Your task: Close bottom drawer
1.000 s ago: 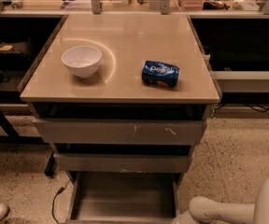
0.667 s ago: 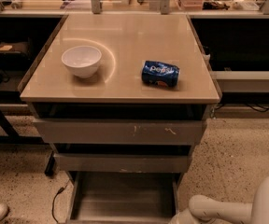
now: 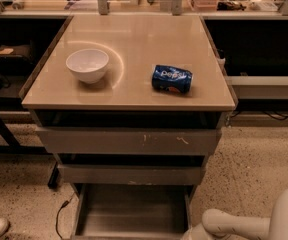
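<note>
- Sticking out open, the bottom drawer [image 3: 131,210] is found just left of the arm [image 3: 244,223].
- Gripper is cut off below frame; state can't be told.

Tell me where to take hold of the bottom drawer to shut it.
Its front panel, mid-width, approached from the front: the bottom drawer is pulled out toward the camera, tray open, no handle showing, so pressing that panel likely works. The gripper is out of view; only the arm shows at lower right.
</note>
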Tool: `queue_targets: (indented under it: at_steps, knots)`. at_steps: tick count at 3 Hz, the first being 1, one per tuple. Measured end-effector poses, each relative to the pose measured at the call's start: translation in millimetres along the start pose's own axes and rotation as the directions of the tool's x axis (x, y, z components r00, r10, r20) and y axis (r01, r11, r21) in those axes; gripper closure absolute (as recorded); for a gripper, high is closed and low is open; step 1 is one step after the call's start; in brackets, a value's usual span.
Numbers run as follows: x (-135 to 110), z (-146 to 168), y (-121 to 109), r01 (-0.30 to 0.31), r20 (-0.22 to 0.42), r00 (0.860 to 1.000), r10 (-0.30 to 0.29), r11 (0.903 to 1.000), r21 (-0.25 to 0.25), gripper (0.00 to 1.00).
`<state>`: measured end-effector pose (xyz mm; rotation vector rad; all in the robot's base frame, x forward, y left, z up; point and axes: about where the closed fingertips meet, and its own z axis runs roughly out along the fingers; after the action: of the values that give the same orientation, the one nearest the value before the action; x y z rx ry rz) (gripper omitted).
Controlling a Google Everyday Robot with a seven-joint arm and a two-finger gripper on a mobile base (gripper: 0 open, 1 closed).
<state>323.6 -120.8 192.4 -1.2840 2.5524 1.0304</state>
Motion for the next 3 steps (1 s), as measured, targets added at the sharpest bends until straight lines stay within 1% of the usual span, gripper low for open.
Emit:
queue_targets:
  at_steps: [2, 3]
  knots:
    - [0.0, 0.0, 0.0, 0.000, 0.000, 1.000, 0.000, 1.0000, 0.000, 0.12]
    - [0.0, 0.1, 0.1, 0.000, 0.000, 1.000, 0.000, 1.0000, 0.000, 0.00]
